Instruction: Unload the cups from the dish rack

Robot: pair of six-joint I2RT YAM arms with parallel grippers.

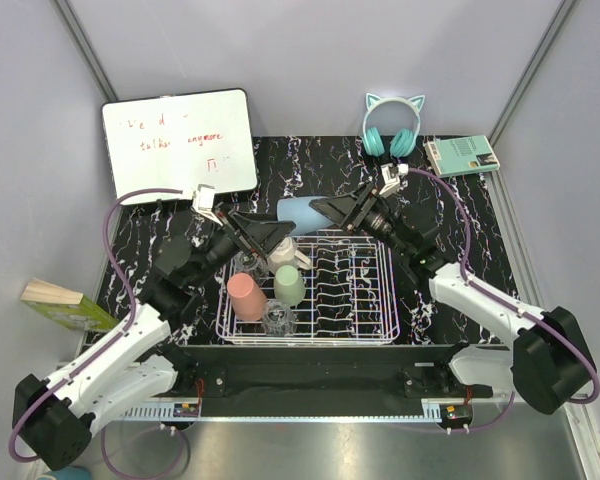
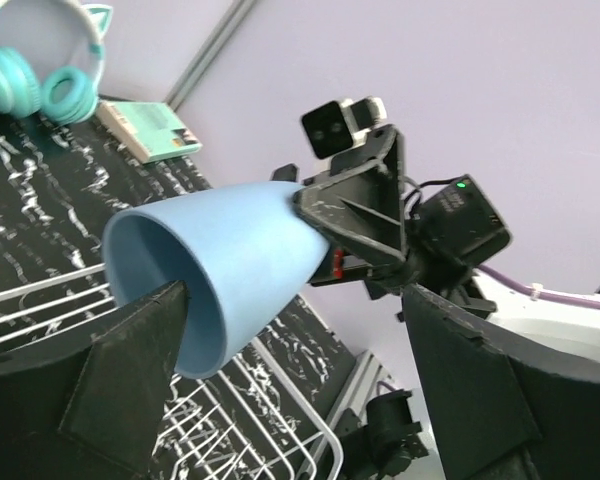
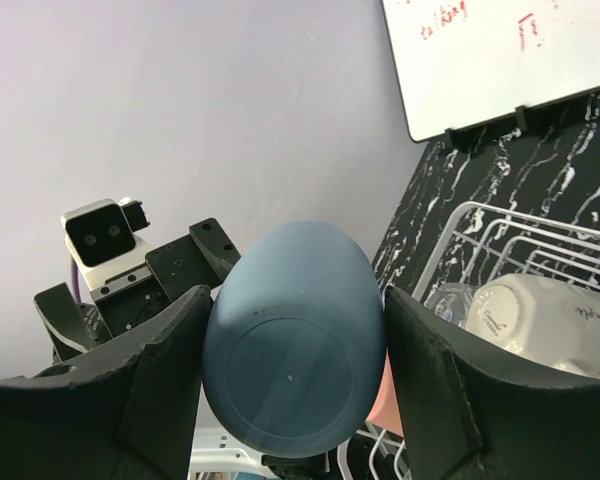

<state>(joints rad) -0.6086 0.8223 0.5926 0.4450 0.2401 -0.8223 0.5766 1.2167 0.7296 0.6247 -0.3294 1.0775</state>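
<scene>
A blue cup [image 1: 302,212] hangs on its side above the back edge of the white dish rack [image 1: 380,335]. My right gripper [image 3: 297,300] is shut on its base [image 3: 295,380]. The cup's open mouth [image 2: 230,260] points at my left gripper [image 2: 292,295], which stands open; its left finger [image 2: 140,380] sits at the rim and the other is well clear. In the rack's left part stand a pink cup [image 1: 246,296], a pale green cup [image 1: 289,284], a cream mug [image 1: 283,250] and a clear glass [image 1: 278,318]. The cream mug [image 3: 545,315] also shows below my right wrist.
A whiteboard [image 1: 180,140] leans at the back left. Teal cat-ear headphones [image 1: 392,125] and a teal book [image 1: 462,155] lie at the back right. Another book [image 1: 65,303] lies off the mat's left edge. The rack's right half holds only tines.
</scene>
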